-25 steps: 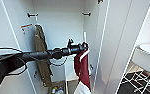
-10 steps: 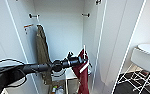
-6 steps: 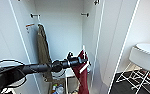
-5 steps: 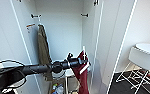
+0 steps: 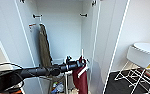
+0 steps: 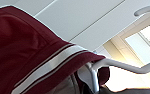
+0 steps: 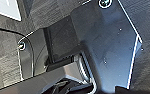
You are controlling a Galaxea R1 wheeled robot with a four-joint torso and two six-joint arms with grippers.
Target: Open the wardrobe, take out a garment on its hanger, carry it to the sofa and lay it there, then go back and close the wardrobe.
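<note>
Wardrobe (image 5: pixel 66 37) stands open, both doors swung wide. Garment (image 5: pixel 81 77) off the rail and hanging from the left gripper (image 5: pixel 81 63) just in front of the open compartment, low and toward its right side. Seen close in the left wrist view: maroon cloth with white-striped collar (image 6: pixel 41 72) draped over a white hanger (image 6: pixel 121 65), the body below the hook running down into the gripper. Clamped on the hanger, by the look of it, though the fingers themselves hardly show. Right gripper: cannot tell whether wide or narrow; nothing but robot casing and dark floor in that wrist view.

So, judged from how things lie: opening done, taking out done or all but done. Left to do: the carry to the sofa, the laying down, the return, the closing of both doors.

Around: a long olive-brown garment (image 5: pixel 44 47) hung at the left side of the compartment, well apart from the jacket. Some clutter (image 5: pixel 57 87) on the wardrobe floor, too blurred to name. Right door (image 5: pixel 108 45) close beside the hanging jacket, likeliest to snag a sleeve on the way out. Farther right, a white chair (image 5: pixel 141 62) with wire legs beside a round white table (image 5: pixel 147 47), near any path to that side.
</note>
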